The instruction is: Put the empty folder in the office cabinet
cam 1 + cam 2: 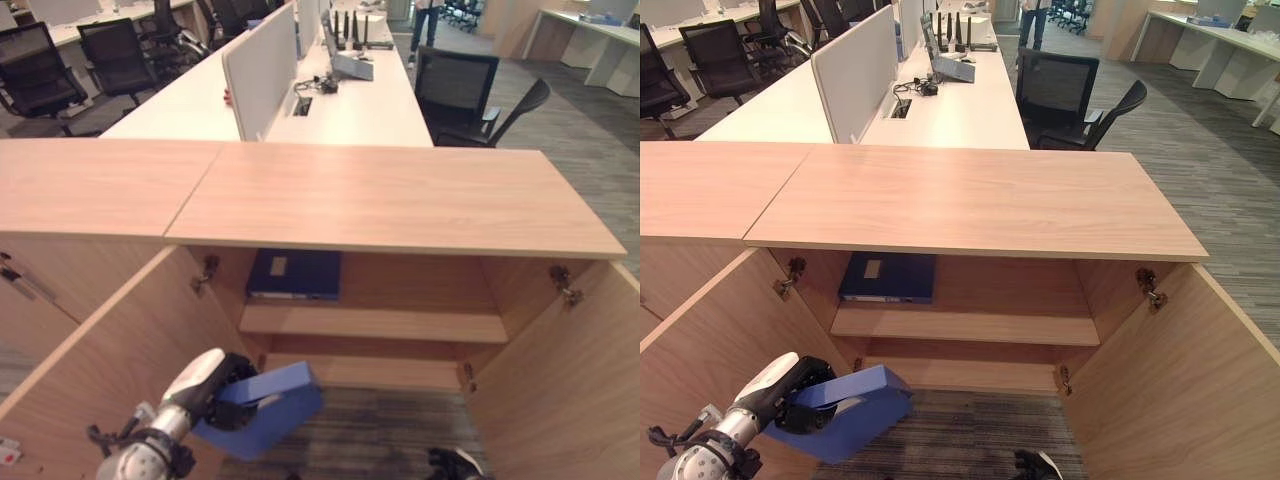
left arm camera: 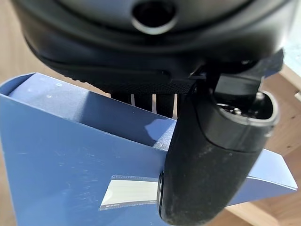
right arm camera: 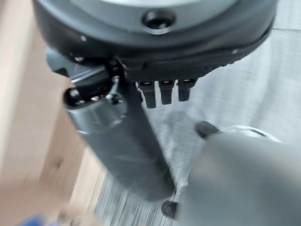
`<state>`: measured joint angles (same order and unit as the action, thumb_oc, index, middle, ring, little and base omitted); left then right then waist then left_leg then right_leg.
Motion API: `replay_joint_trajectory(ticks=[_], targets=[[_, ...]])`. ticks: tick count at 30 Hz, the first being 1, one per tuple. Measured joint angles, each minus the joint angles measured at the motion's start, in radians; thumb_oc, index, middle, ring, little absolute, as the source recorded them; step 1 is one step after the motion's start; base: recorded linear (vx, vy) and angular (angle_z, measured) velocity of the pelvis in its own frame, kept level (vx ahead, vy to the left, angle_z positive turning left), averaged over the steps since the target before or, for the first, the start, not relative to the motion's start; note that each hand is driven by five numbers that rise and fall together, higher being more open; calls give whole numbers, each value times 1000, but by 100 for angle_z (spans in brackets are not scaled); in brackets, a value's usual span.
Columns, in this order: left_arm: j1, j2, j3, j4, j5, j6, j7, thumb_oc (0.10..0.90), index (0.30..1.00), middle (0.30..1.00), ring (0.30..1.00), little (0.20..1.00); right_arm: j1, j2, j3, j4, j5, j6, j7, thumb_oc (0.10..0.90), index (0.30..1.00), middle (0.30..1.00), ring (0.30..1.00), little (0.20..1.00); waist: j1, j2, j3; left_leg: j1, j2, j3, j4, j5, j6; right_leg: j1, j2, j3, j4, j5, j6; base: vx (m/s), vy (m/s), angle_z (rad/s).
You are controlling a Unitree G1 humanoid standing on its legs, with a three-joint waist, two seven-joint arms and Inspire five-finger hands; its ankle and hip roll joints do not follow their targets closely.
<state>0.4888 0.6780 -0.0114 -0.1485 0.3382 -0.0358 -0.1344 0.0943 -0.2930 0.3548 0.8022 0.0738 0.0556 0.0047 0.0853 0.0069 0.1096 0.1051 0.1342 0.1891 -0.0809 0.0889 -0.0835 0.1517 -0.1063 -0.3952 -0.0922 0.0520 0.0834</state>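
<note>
Blue folder [image 1: 268, 405] was held low in front of the open office cabinet [image 1: 400, 200], tilted, clear of the shelves. Left hand [image 1: 222, 385] had thumb [image 2: 207, 165] pressed across the folder's face beside a white spine label [image 2: 129, 194], fingers curled behind it. Right hand [image 3: 127, 136] hung over grey carpet [image 1: 960, 430] beside a cabinet door [image 1: 1180, 380]; its thumb stood out straight, and the fingers were spread. A second, darker blue binder [image 1: 888, 277] lay flat on the upper shelf [image 1: 970, 328]. Cabinet was light wood-grain laminate with metal hinges. Beyond it stood a long white bench [image 1: 350, 105] with a divider panel [image 1: 262, 70] and black office chairs [image 1: 455, 90].
</note>
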Motion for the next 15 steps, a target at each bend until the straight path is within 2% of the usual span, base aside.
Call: replay_joint_trajectory(ticks=[1, 2, 4, 8, 12, 15], targets=[[17, -33, 17, 3, 0, 0, 1, 400, 300, 300, 300, 300, 46, -39, 5, -185, -31, 36, 11, 800, 900, 900, 900, 900, -2, 9, 1, -3, 0, 1, 0, 0, 0, -4, -2, 0, 3, 0, 0, 0, 0, 0], [21, -61, 24, 5, -3, 2, 1, 400, 300, 300, 300, 300, 86, -81, 11, -322, -56, 27, 12, 800, 900, 900, 900, 900, -5, 15, 4, -3, -1, 2, 0, 0, 1, -5, -4, 1, -1, 1, 1, 0, 0, 0], [21, -83, 20, 3, -23, 4, 1, 400, 300, 300, 300, 300, 97, -116, 4, -421, -90, -17, 13, 800, 900, 900, 900, 900, -4, 16, 3, 2, -1, 2, 0, 0, 1, 0, -4, 1, -1, 1, 1, 0, 0, 0], [-15, -114, -11, -7, -138, 5, -1, 400, 300, 300, 300, 300, 3, -121, -11, -435, -145, -19, 9, 800, 900, 900, 900, 900, -4, 12, -2, 0, 1, 2, 0, 1, 1, -1, -2, 1, -1, 2, -2, 0, 0, 0], [-87, -115, -101, -13, -291, 8, -3, 400, 300, 300, 300, 300, -67, -116, 33, -436, -153, -13, 8, 800, 900, 900, 900, 900, -3, 14, -1, -1, 0, 1, 0, 2, 1, -1, -2, 1, -1, 3, -2, 0, 0, 0], [-118, -116, -134, -27, -344, 9, -9, 400, 300, 300, 300, 300, -86, -106, 69, -441, -153, -12, 8, 800, 900, 900, 900, 900, -1, 14, 0, -2, 0, 1, 0, 2, 1, 2, -1, 1, 2, 4, -3, 0, 0, 0]])
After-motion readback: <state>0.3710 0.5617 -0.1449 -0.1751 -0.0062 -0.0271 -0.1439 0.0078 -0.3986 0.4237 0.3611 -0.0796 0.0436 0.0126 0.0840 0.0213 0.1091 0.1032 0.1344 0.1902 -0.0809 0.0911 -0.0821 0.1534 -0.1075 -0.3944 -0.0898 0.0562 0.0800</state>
